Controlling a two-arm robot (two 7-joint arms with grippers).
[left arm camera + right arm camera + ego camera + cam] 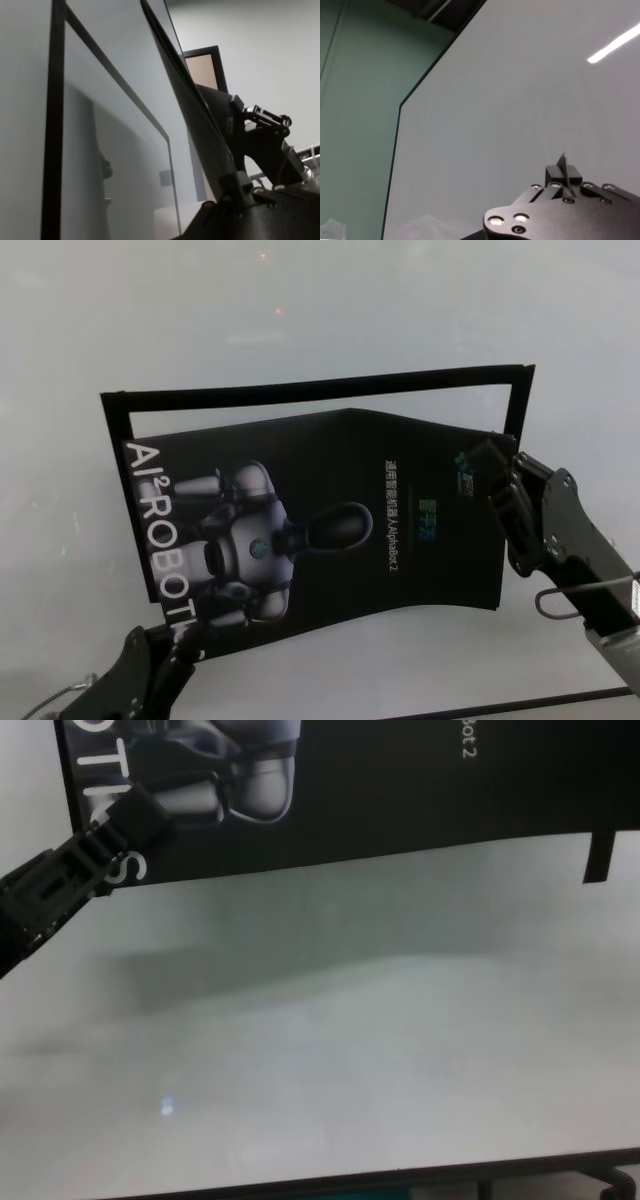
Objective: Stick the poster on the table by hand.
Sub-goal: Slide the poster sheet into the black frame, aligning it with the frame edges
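Poster (330, 520) held above the counter (300, 310), bowed, overlapping a black strip frame (330, 388). Left pincer (172, 632) grips its near-left corner; right pincer (492, 472) grips the right edge. Risk: uneven lowering creases the sheet or lands it skewed.

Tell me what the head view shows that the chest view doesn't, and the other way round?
Only the head view shows the whole poster, the black strip frame behind it, and the right gripper at its right edge. Only the chest view shows the poster's shadow. Both show the left gripper holding the poster's lettered corner above the white table.
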